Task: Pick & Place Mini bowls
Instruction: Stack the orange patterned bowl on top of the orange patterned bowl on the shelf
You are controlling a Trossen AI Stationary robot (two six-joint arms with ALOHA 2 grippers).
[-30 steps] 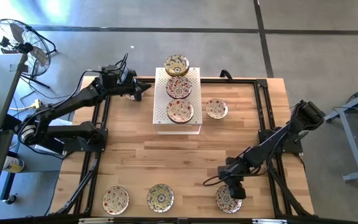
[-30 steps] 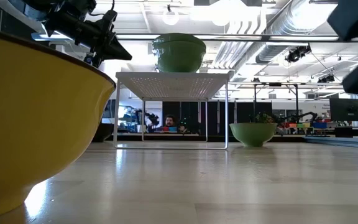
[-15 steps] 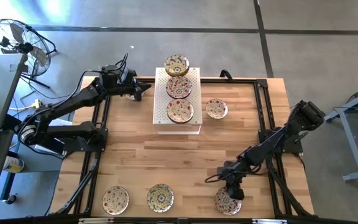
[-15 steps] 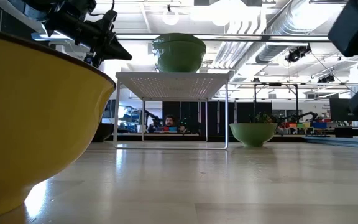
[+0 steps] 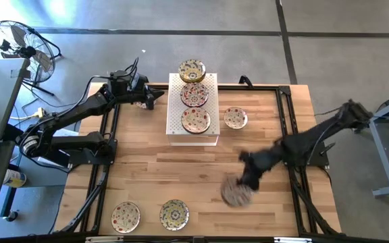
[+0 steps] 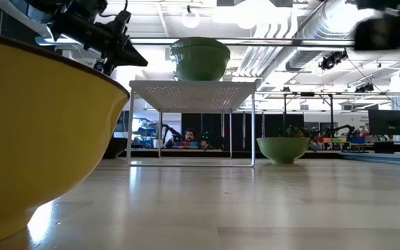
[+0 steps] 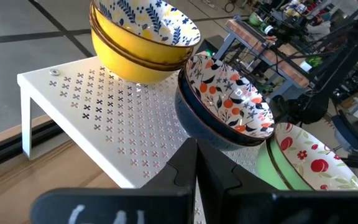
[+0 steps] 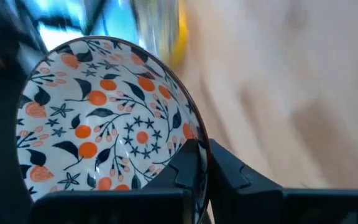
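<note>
We see stacked yellow bowls (image 7: 143, 38), an orange-flowered dark bowl (image 7: 225, 102) and a cherry-patterned green bowl (image 7: 306, 163) on a white perforated metal rack (image 7: 92, 102).

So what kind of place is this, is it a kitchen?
Probably not a kitchen. It looks like a robot lab or workshop: a wooden table on a bare concrete floor, ceiling ducts, and benches with more equipment behind.

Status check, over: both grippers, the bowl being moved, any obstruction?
Right gripper shut on mini bowl, above table. Left gripper shut, beside white rack. No visible obstruction.
</note>
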